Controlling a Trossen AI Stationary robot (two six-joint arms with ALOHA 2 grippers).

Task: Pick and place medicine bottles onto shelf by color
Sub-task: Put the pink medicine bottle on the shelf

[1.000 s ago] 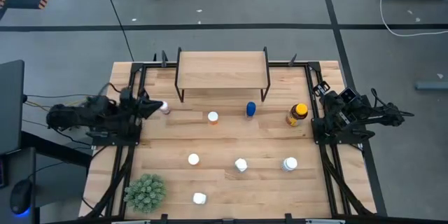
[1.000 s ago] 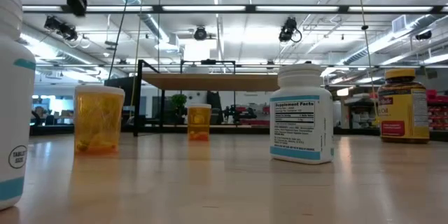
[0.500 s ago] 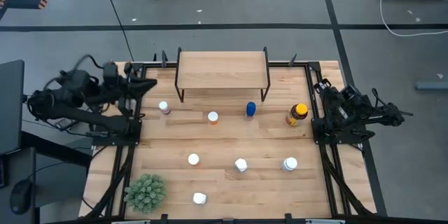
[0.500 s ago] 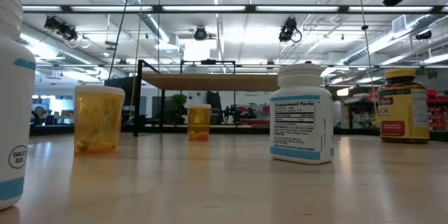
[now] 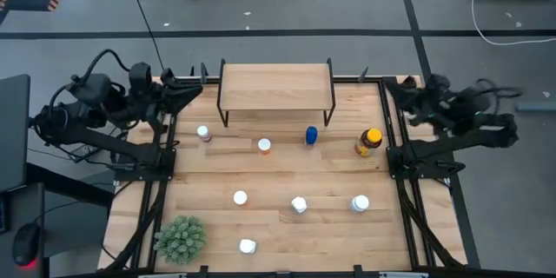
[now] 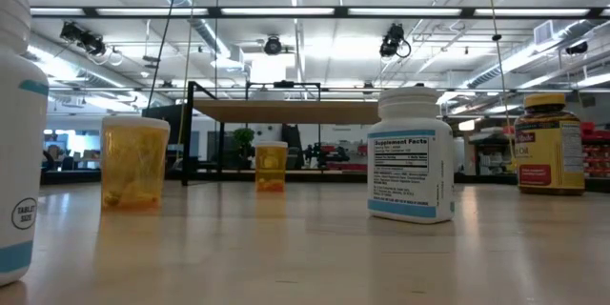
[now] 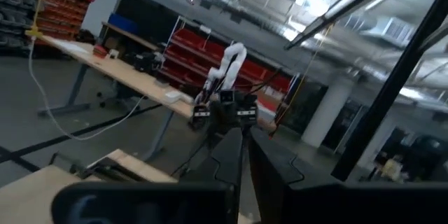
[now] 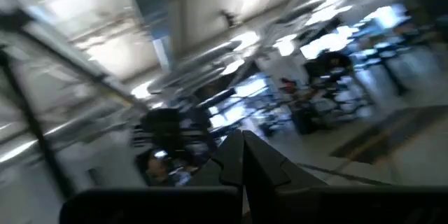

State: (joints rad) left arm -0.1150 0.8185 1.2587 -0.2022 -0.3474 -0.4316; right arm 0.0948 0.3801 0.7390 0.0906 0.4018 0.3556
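Left gripper (image 5: 193, 89): raised over the table's far left corner, just beside the shelf's left end. Fingers pressed together in the left wrist view, grasping nothing. Its camera looks into the room, so the arm is judged to be lifted clear, not reaching.

Right gripper (image 5: 393, 89): raised over the far right corner, well apart from every bottle. Fingers closed to a point in the right wrist view, empty.

Shelf (image 5: 275, 86): light-wood board on thin black legs, at the middle of the table's far edge. Top bare; no bottle placed yet.

Pinkish bottle (image 5: 203, 133): white cap, upright, near the left edge, closest to the left gripper. Judged the likeliest first pick for that arm.

Orange bottle (image 5: 264, 147): white cap, before the shelf's left half.

Blue bottle (image 5: 311, 135): before the shelf's right leg.

Dark amber bottle (image 5: 368, 142): yellow cap, near the right edge, nearest the right gripper.

White-capped bottles, middle row: one (image 5: 240, 197) left of centre, one (image 5: 299, 204) central, one (image 5: 360, 202) toward the right edge.

White bottle (image 5: 248, 246): at the near edge, upright.

Green spiky plant (image 5: 181, 237): near left corner; not part of the sort.

Table (image 5: 330, 230): wooden top. Bottles stand well apart, giving clear approach for either gripper.
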